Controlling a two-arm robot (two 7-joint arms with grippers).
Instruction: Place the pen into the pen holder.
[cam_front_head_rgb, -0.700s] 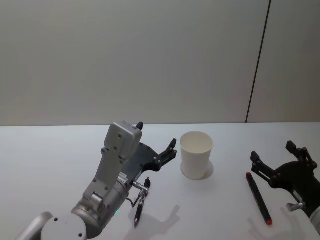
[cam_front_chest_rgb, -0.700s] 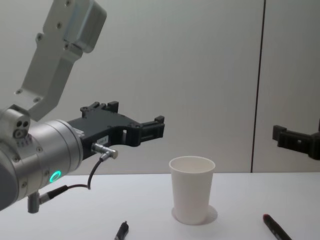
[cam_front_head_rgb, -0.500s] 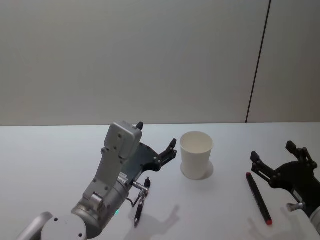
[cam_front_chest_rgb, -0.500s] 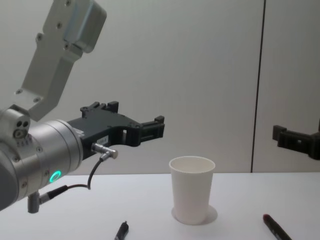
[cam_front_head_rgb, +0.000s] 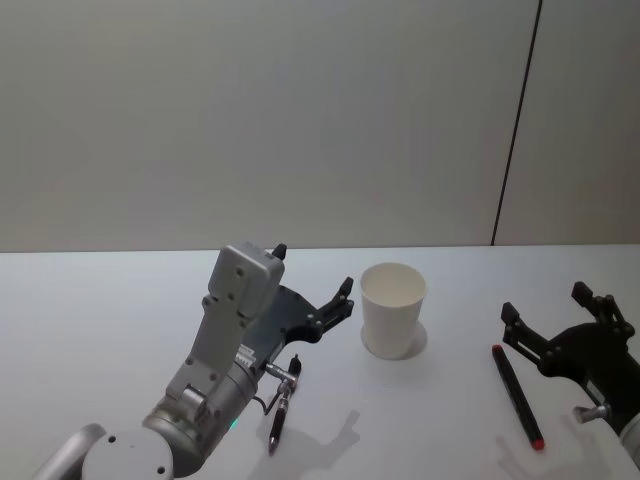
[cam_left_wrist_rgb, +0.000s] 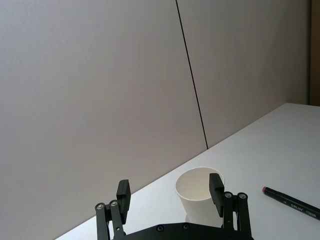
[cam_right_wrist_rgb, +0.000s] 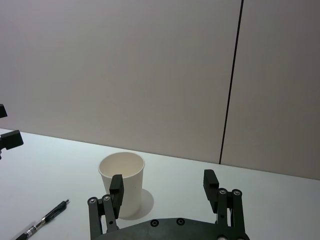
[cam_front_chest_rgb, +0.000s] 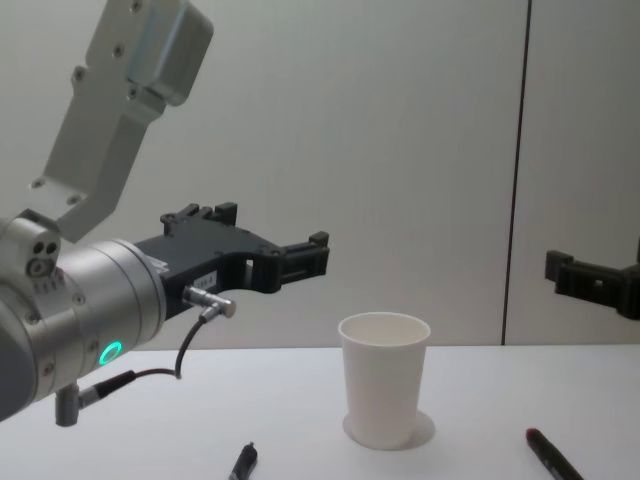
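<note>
Two pens lay flat on the white table (cam_front_head_rgb: 100, 320), one on either side of the cup (cam_front_head_rgb: 393, 310), and neither touched it. The cup stood upright near the middle of the table, its mouth open upward. The black pen (cam_front_head_rgb: 283, 405) lay to the left of the cup and nearer than it, running near to far with its far end leaning slightly right. The red pen (cam_front_head_rgb: 516, 395), dark in the body with red at both ends, lay well to the right of the cup. It also ran near to far, its near end angled further right.

The left gripper (cam_front_head_rgb: 313, 272) hovered left of the cup, over the far end of the black pen. Seen from the chest, it hung well above the table, higher than the cup's rim, and pointed far and to the right. Its jaws stood wide apart and held nothing. A green ring (cam_front_chest_rgb: 110, 352) glowed on the left arm's wrist, beside a thin cable (cam_front_chest_rgb: 185, 352).

The right gripper (cam_front_head_rgb: 545, 303) was at the right of the table, just right of the red pen, pointing far and slightly left. Its jaws too were spread wide and empty. It seemed to hang clear of the table, somewhat above the cup's rim, though the chest view cut most of it off at the right edge.
</note>
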